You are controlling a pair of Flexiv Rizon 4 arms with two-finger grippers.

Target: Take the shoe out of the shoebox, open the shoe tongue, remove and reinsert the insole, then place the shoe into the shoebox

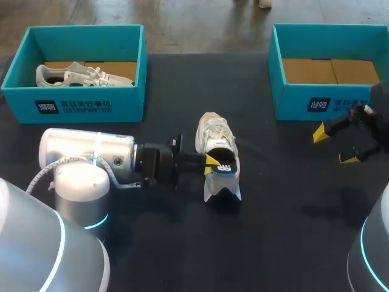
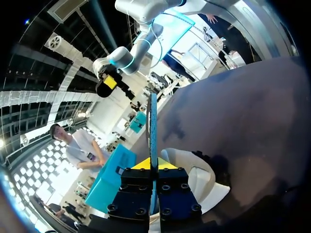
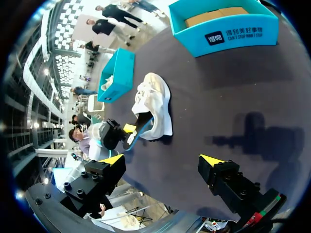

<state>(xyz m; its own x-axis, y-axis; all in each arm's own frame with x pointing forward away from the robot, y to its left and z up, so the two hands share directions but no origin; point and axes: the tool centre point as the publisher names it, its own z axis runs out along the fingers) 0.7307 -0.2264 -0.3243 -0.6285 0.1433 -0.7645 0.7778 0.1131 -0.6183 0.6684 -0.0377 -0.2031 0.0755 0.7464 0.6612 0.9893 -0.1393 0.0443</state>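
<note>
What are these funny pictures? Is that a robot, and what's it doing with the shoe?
Yes, a robot with two arms at a dark table. One picture looks down from above; the two round ones come from cameras on its wrists. A white shoe lies between two teal shoeboxes: the left shoebox holds another shoe, the right shoebox looks empty. The left gripper pinches the shoe's insole at the heel end. The right gripper hangs open, holding nothing.
</note>
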